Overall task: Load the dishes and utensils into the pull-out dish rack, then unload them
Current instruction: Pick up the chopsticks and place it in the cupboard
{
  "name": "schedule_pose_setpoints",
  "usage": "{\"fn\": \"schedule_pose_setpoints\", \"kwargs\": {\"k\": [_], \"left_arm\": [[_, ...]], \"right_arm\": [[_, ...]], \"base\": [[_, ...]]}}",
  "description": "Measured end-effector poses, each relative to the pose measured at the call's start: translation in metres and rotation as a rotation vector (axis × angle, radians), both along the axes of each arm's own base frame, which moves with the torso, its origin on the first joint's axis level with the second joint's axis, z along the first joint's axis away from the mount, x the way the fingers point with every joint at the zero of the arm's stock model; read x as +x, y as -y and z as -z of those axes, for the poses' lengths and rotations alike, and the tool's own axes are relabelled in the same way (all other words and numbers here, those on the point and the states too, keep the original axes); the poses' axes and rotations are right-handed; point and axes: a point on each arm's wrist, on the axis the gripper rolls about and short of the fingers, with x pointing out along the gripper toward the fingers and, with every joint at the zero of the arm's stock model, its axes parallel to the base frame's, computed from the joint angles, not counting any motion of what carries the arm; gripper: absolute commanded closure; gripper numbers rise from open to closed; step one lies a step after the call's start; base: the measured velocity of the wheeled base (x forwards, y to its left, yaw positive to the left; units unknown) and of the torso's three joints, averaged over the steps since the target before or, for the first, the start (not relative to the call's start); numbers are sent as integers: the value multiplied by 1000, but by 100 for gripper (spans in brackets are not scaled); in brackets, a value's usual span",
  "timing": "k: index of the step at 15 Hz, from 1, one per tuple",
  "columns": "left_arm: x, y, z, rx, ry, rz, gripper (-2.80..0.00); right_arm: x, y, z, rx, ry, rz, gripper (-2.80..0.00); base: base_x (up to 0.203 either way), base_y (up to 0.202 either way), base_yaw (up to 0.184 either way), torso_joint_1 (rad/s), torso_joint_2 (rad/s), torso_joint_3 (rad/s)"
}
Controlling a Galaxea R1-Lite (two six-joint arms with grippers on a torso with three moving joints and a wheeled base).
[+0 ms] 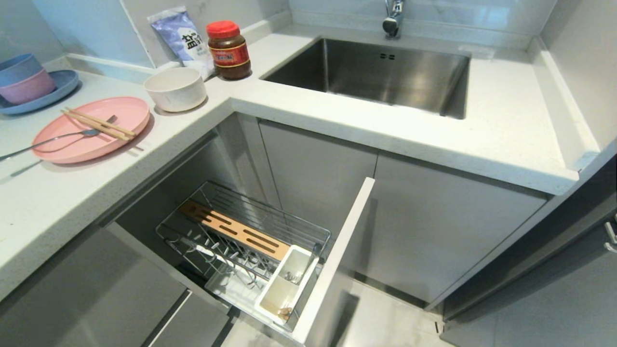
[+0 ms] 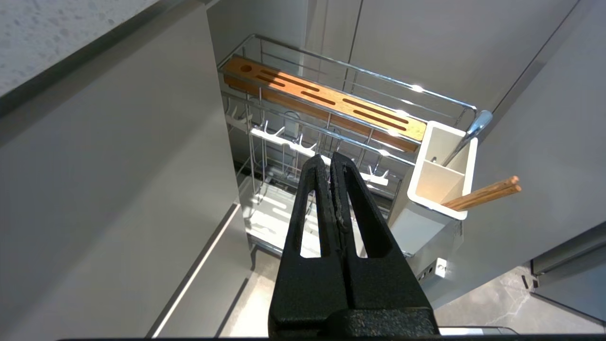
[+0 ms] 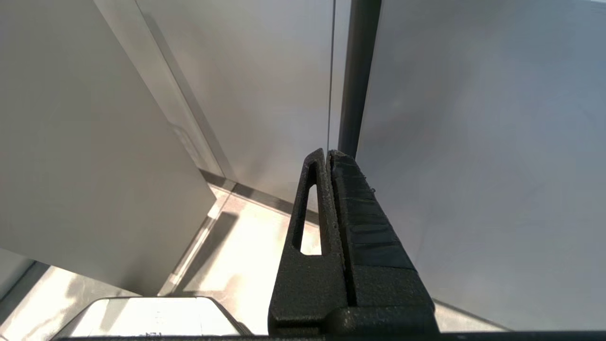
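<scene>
The pale-pink plate (image 1: 91,129) lies on the left counter with the wooden chopsticks (image 1: 99,124) and the silver fork (image 1: 53,140) across it. Beside it stands the cream bowl (image 1: 176,88). Below the counter, the pull-out dish rack (image 1: 241,236) is drawn out, with its wooden strip (image 1: 234,230), white caddy (image 1: 287,284) and grey front panel (image 1: 337,255). No arm shows in the head view. My left gripper (image 2: 329,158) hangs shut and empty above the rack (image 2: 303,142), whose caddy (image 2: 442,175) holds another wooden pair (image 2: 483,193) and a metal handle (image 2: 468,135). My right gripper (image 3: 327,154) is shut, facing cabinet fronts.
A steel sink (image 1: 385,72) with a tap (image 1: 393,19) is set in the back counter. A red-lidded jar (image 1: 229,50) and a salt bag (image 1: 181,36) stand in the corner. A blue plate (image 1: 58,89) bearing stacked bowls (image 1: 24,79) sits far left. Grey cabinet doors flank the rack.
</scene>
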Motion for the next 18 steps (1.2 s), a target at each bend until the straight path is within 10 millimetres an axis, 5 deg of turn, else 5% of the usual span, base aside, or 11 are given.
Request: {"fn": "schedule_pose_setpoints", "kwargs": {"k": [11,18], "left_arm": [[-2,0,-5,13,16,-2,0],[-63,0,-118,157,279,-60,0]], "right_arm": [[0,0,0,0,0,0,0],[0,0,0,0,0,0,0]], "base": [[0,0,0,0,0,-2],[0,0,0,0,0,0]]}}
